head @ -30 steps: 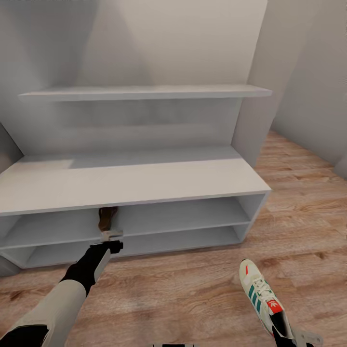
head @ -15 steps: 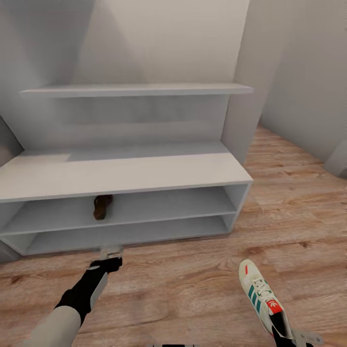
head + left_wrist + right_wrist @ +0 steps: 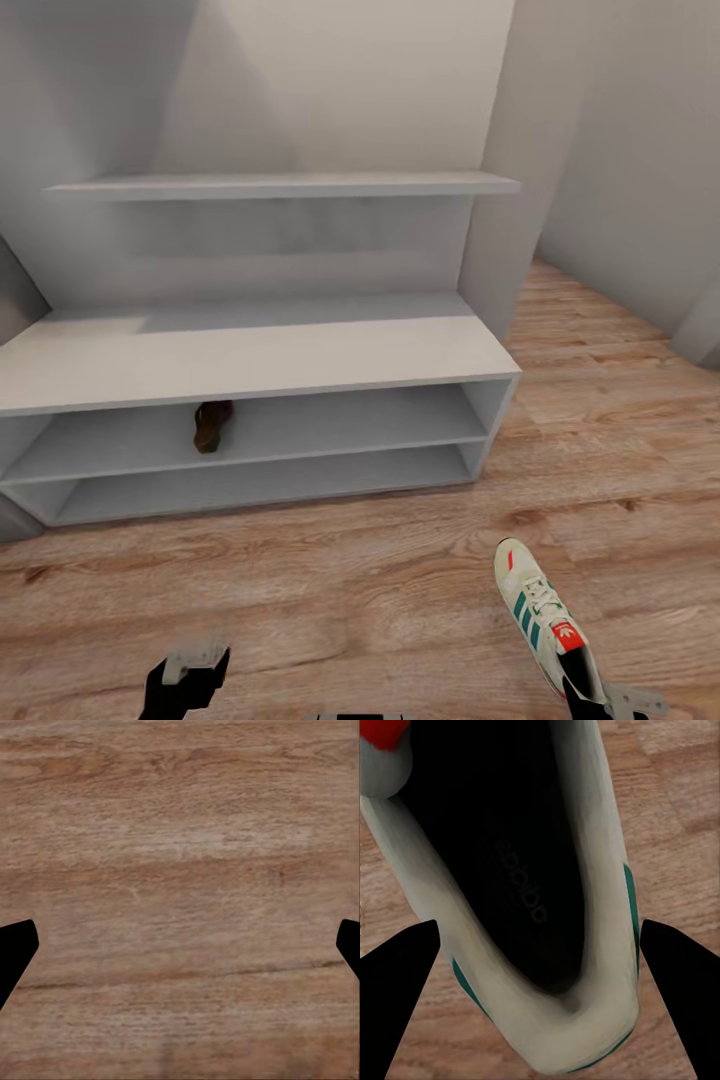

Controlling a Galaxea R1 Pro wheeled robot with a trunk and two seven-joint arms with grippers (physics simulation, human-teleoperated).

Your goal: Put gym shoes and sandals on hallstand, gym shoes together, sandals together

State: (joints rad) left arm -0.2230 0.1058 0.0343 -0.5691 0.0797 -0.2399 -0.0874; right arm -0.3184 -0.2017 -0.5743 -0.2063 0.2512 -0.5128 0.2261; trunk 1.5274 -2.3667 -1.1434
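Note:
One dark-brown sandal (image 3: 212, 425) lies on the upper open shelf row of the pale-grey hallstand (image 3: 250, 360), left of the middle. My left gripper (image 3: 192, 662) hangs low over the wood floor (image 3: 400, 580), well back from the rack. In the left wrist view this gripper (image 3: 180, 949) is open, its fingers spread wide over bare planks (image 3: 180, 870). A white gym shoe (image 3: 542, 612) with teal stripes points toward the rack, and my right gripper (image 3: 592, 696) is shut on its heel. The right wrist view shows the heel (image 3: 517, 870) between the fingers (image 3: 405, 997). The other sandal and other gym shoe are out of view.
A long floating shelf (image 3: 280, 185) runs above the bench top. A grey wall column (image 3: 510, 200) stands at the rack's right end, with the corridor floor (image 3: 620, 340) running on behind it. Open planks lie between me and the rack.
My left gripper let go of the sandal, left it on the upper shelf row and drew back low toward me. The view backed away from the rack. The gym shoe stayed in the right gripper.

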